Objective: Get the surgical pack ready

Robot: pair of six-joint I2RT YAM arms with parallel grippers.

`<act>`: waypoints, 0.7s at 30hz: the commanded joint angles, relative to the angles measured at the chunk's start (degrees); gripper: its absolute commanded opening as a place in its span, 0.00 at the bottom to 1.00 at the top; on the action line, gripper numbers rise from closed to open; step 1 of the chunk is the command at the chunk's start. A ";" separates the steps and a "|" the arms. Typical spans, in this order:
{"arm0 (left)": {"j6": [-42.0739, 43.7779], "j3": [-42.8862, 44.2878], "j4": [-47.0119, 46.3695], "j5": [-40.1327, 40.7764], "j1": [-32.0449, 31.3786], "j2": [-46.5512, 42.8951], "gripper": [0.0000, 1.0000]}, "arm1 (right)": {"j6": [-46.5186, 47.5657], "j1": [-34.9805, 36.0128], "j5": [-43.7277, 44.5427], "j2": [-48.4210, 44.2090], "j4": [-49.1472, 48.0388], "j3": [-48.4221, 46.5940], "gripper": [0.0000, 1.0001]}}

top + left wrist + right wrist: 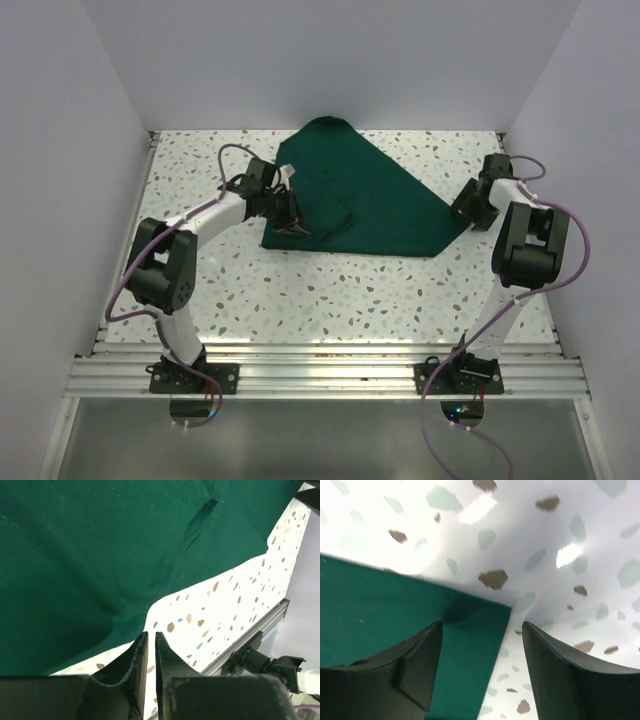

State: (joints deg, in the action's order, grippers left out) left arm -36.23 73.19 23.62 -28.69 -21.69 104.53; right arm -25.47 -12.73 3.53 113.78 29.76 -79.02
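Dark green cloth (pixel 370 200), folded roughly triangular, lies flat on the speckled table (pixel 330 300).

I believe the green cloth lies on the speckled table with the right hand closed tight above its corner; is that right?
Not quite: the right hand is open wide above the corner of the green cloth, as the right wrist view shows. The cloth does lie on the speckled table.

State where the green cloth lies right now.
In the top view, the green cloth lies at the far middle of the table, with the left claw over its left edge and the right claw at its right corner.
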 commanded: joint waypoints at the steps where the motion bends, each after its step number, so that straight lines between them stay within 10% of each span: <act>1: 1.77 -0.15 0.20 -0.14 1.12 -2.75 0.14 | 0.95 -0.36 -2.03 3.64 -2.68 -2.19 0.68; 21: 5.82 7.32 7.32 7.85 15.18 -2.23 0.14 | -2.47 1.74 -10.90 -6.44 -0.06 -0.69 0.00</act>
State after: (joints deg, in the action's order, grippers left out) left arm -33.12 78.08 28.58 -24.38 -9.30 103.48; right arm -25.39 -12.78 -3.22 114.50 28.18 -79.75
